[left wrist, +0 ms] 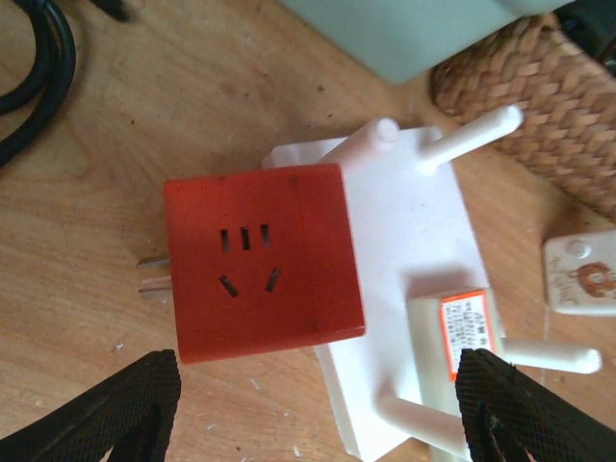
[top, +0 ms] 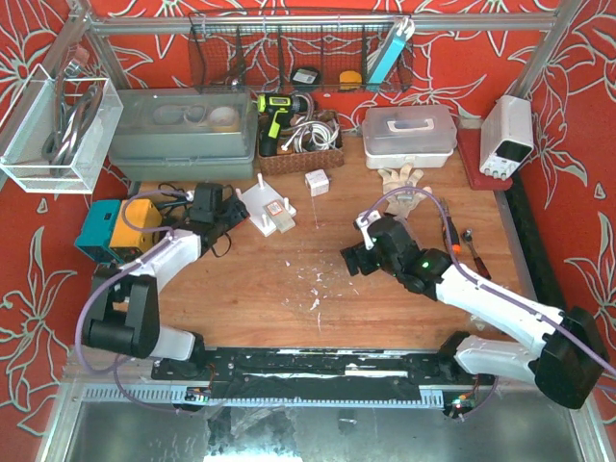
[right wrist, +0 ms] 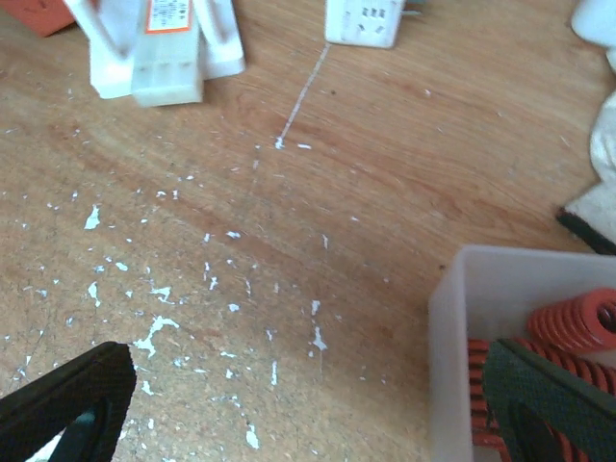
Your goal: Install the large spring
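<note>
From above, my left jaws (top: 229,217) sit beside the white peg fixture (top: 268,208). My right jaws (top: 353,258) hang low over the wooden surface (top: 289,289), and I cannot find any spring here.

Left wrist: the jaws are apart and grip nothing. They hover beside the fixture, where a red socket block (left wrist: 260,260) rests, probably to steady it.

Right wrist: the jaws are wide and empty, with one finger (right wrist: 549,404) over a translucent box (right wrist: 450,318) of red springs (right wrist: 577,327). The springs are cut off, so I cannot tell which is the large one.

Red floral wall (top: 462,72) behind; wooden table (top: 289,279); wire basket (top: 241,58) hanging from metal rail (top: 481,21).
</note>
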Controlling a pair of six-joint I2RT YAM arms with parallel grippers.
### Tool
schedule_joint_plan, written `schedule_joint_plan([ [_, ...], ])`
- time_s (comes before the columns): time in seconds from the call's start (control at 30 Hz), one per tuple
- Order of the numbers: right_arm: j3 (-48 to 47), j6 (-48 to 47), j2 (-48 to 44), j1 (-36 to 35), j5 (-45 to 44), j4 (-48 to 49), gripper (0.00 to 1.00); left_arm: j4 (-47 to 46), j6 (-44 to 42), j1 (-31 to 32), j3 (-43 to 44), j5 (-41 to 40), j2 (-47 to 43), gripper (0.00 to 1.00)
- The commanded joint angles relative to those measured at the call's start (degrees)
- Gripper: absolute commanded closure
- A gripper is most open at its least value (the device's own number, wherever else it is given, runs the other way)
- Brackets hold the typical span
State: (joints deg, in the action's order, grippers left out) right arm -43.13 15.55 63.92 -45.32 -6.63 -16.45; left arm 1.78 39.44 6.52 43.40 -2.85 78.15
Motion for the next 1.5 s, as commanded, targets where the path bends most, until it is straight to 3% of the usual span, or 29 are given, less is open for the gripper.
schedule_joint_plan([
  [0.0, 0.98, -4.13, 1.65, -4.35, -7.82, 5.70, 0.01, 2.88, -0.16, -0.30, 2.80, -0.37, 3.09, 0.21],
  [0.43, 2.19, -3.60, 1.25, -5.66, -11.69, 7.13, 0.01, 3.25, 0.68, -0.28, 4.04, -3.55, 7.10, 0.17],
  [0.97, 2.34, -3.51, 1.72, -5.65, -14.40, 7.08, 0.01, 2.18, 0.47, -0.28, 6.04, -3.47, 11.07, 0.21],
  [1.23, 1.56, -2.55, 2.35, -5.59, -18.19, 5.23, 0.01, 1.53, 0.48, -0.29, 6.11, -4.66, 12.49, 0.31],
  [1.47, 2.08, -2.20, 1.43, -5.65, -20.05, 5.22, 0.01, 3.07, 0.26, -0.40, 5.86, -10.58, 12.55, 0.45],
])
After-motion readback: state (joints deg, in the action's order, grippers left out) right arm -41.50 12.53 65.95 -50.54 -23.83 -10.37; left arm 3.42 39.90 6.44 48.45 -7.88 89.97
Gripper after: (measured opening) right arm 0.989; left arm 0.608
